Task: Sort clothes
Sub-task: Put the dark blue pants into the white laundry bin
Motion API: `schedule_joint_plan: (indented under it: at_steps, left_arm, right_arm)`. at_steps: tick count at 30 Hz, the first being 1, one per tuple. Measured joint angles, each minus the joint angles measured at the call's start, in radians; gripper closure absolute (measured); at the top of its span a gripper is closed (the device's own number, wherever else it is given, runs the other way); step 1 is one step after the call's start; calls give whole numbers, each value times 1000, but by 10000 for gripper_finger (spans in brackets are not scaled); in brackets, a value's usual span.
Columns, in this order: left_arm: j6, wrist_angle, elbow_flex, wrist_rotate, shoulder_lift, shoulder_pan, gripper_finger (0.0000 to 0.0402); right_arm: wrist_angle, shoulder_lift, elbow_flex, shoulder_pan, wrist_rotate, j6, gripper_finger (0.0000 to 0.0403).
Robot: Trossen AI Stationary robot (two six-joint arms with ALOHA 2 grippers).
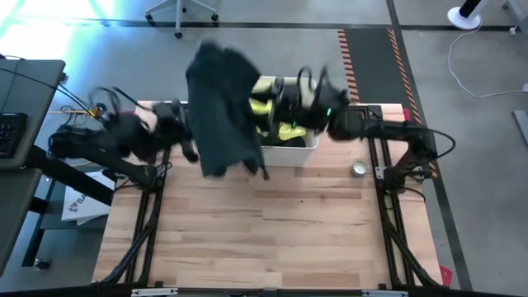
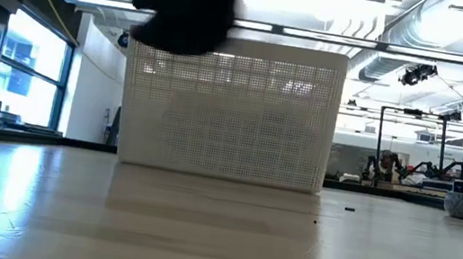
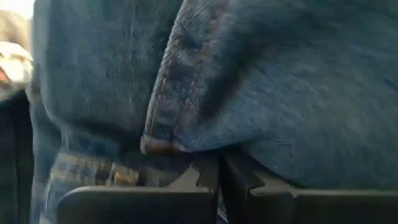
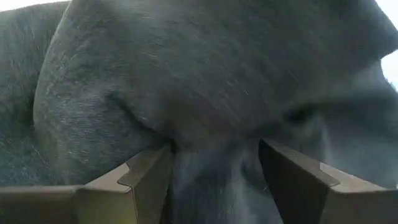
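Left tool: fingers pressed together, pinching denim jeans at seam fold. Jeans hang lifted above left end of white lattice basket, at far edge of desk; low view shows dark cloth dangling over basket's left top corner.

Right tool: fingers spread wide, dark grey garment bulging between them, touching both; firm grip or not, cannot tell. Right tool over basket's right half.

Basket contents: bright yellow shirt visible beside jeans, black item beside it.
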Motion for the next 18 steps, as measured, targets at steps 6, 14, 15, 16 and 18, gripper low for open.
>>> schedule_joint_plan:
  at_steps: [6, 14, 15, 16, 18]
  left_arm:
    - [149, -245, 308, 28, 102, 223, 401]
    - [173, -270, 417, 305, 326, 559, 401]
    - [161, -266, 417, 336, 352, 583, 401]
    - [153, -266, 417, 363, 376, 603, 401]
    - [138, -273, 418, 401, 419, 628, 401]
  right_arm:
    - [-180, 0, 132, -160, -109, -57, 165]
    - [-528, 0, 170, -355, -4, -139, 165]
    - [-586, 1, 170, -376, 1, -140, 165]
    - [-646, 2, 170, -395, 2, -147, 165]
    - [-770, 2, 170, -429, 3, -165, 165]
